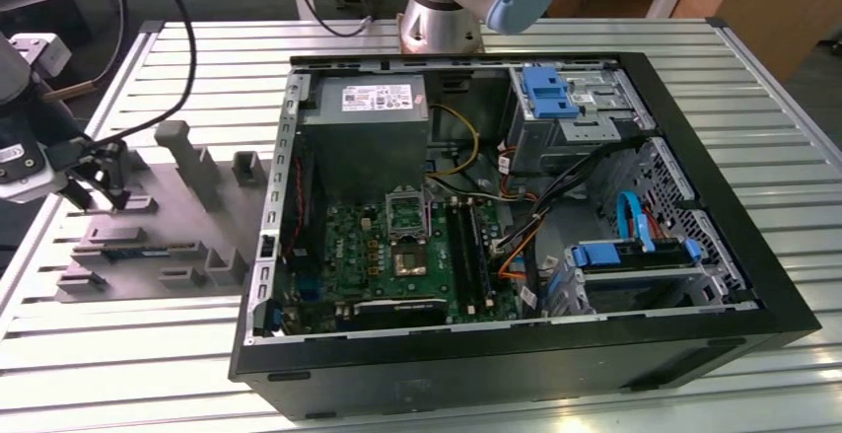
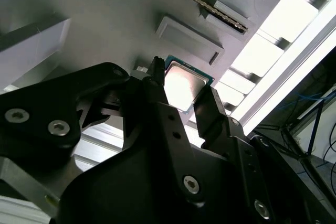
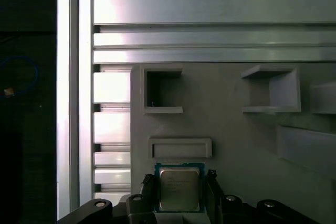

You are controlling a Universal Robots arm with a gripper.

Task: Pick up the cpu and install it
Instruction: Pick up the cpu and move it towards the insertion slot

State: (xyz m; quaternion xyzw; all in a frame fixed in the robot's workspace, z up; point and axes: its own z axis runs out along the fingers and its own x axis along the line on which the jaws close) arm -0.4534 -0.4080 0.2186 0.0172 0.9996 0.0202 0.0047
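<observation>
The cpu [image 3: 178, 192] is a small square chip with a silvery top and a thin green rim. It is held over the grey fixture plate [image 3: 236, 145], near a raised rectangular ridge. My gripper [image 3: 179, 182] has one black finger against each of two opposite edges of the cpu [image 2: 184, 85], closed to its width. In the exterior view the gripper [image 1: 97, 199] hangs over the fixture plate [image 1: 158, 231] at that view's left, outside the open PC case [image 1: 776, 295]. Inside the case, the motherboard's socket [image 1: 410, 253] shows a dark centre under its raised metal frame.
The fixture plate carries upright grey blocks [image 1: 197, 162] and a memory stick [image 1: 138, 251] standing on edge. The case holds a grey power supply [image 1: 375, 108], blue drive brackets [image 1: 546, 93] and loose cables [image 1: 579, 196]. A second arm's base [image 1: 448, 9] stands behind the case on the slatted metal table [image 1: 118, 354].
</observation>
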